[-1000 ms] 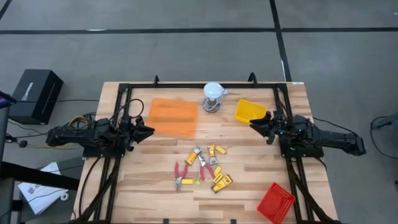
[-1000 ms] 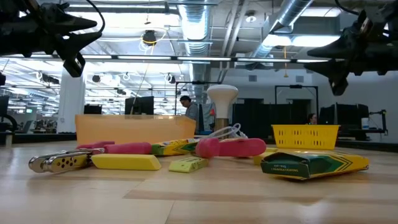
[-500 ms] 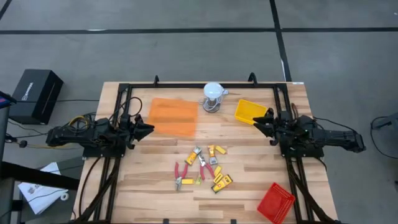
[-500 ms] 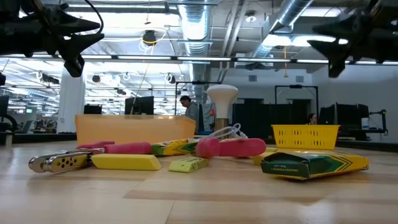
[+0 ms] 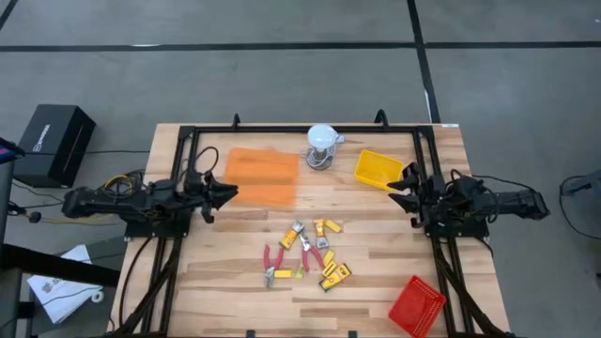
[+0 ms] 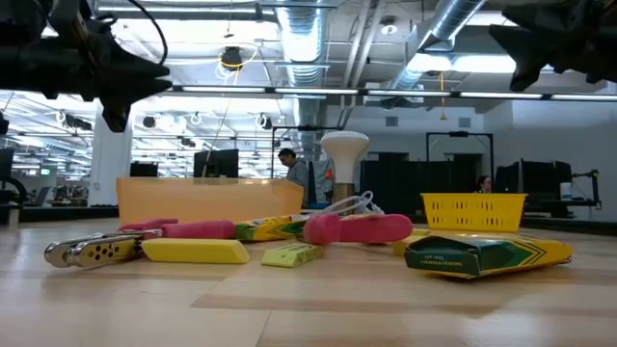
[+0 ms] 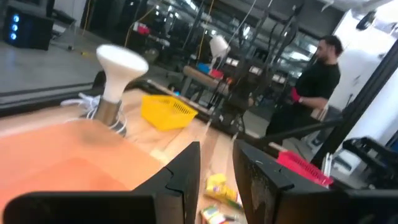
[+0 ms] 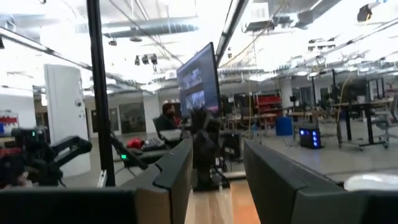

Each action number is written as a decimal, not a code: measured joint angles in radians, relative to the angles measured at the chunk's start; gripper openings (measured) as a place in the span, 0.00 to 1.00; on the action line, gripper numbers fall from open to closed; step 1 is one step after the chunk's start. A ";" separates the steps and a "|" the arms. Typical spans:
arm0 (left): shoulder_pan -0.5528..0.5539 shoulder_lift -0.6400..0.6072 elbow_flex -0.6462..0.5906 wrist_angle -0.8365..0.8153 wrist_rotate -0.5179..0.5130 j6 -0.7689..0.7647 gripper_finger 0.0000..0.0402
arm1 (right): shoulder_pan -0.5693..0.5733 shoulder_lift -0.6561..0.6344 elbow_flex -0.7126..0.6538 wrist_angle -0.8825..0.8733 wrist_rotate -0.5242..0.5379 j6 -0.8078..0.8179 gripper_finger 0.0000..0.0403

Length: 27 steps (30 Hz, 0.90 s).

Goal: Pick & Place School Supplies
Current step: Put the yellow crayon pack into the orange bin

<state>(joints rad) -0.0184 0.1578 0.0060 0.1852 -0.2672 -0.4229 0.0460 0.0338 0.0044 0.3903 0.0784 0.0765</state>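
Observation:
The school supplies (image 5: 306, 255) lie loose in a cluster on the table's near middle: yellow packets, small yellow blocks and red-handled tools. The low view shows a red-handled tool (image 6: 181, 229), a yellow block (image 6: 198, 252) and a green-and-yellow packet (image 6: 487, 253) flat on the wood. My left gripper (image 5: 230, 192) hovers open beside the orange tray's near left corner, above the table (image 7: 217, 158). My right gripper (image 5: 394, 182) hovers open near the yellow tray, high over the table (image 8: 217, 165). Neither touches anything.
An orange tray (image 5: 261, 176) sits far left, a yellow tray (image 5: 377, 167) far right and a red tray (image 5: 416, 305) at the near right corner. A white domed object (image 5: 321, 143) stands at the far middle. People stand in the room beyond (image 7: 317, 81).
My right gripper has risen and drawn back a little toward the table's right edge, tipping up toward level. My left gripper has tipped slightly downward in place. The supplies have not moved.

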 joint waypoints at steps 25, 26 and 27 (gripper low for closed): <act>-0.025 1.089 0.611 -0.247 0.122 0.366 0.23 | 0.027 0.570 0.183 0.296 0.080 -0.118 0.36; -0.025 1.134 0.655 -0.279 0.115 0.367 0.23 | 0.027 0.593 0.205 0.298 0.080 -0.134 0.37; -0.025 1.174 0.696 -0.306 0.113 0.367 0.23 | 0.027 0.615 0.227 0.299 0.080 -0.147 0.37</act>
<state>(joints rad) -0.0437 1.3314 0.7016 -0.1211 -0.1540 -0.0560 0.0727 0.6489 0.2318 0.6896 0.1585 -0.0709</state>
